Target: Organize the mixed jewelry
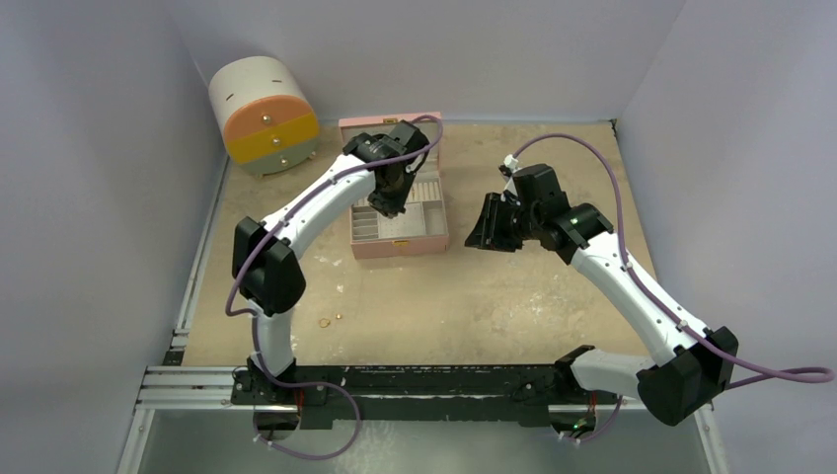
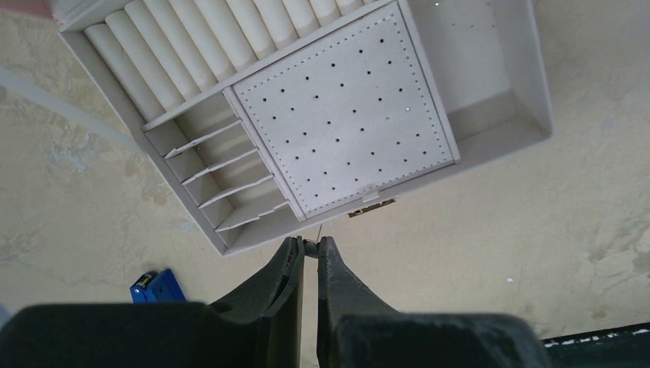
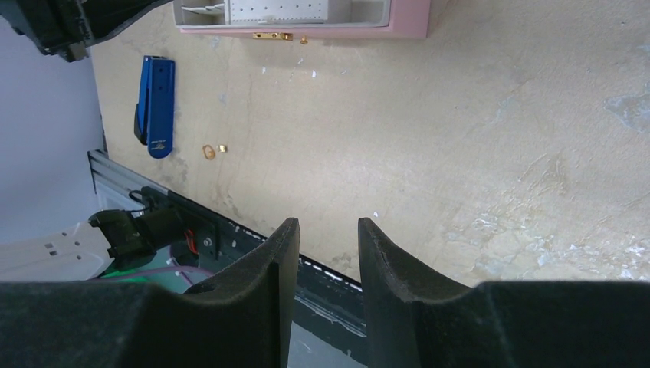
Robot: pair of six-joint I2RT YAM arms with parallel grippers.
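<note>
Left black two-finger gripper (image 2: 310,245), clenched almost shut on the smallest thing in view, poised above the box in the top view. Right black gripper (image 3: 328,224), jaws parted with nothing between them, well apart to the box's right.

Open pink jewelry box (image 1: 400,247), with its pale perforated earring panel (image 2: 345,115) straight ahead of the left fingertips. Blue-handled tool (image 3: 157,103) flat near the left arm's base. Just beside it, a loose small gold ring (image 3: 208,151) and a smaller gold bit (image 3: 223,148).

Last, the held piece: a tiny greyish stud-like piece (image 2: 310,247), its hair-thin pin (image 2: 322,231) aimed from the fingertips toward the panel's near rim. Likely next: align that axis with one hole, using the left arm as the nearer one.
</note>
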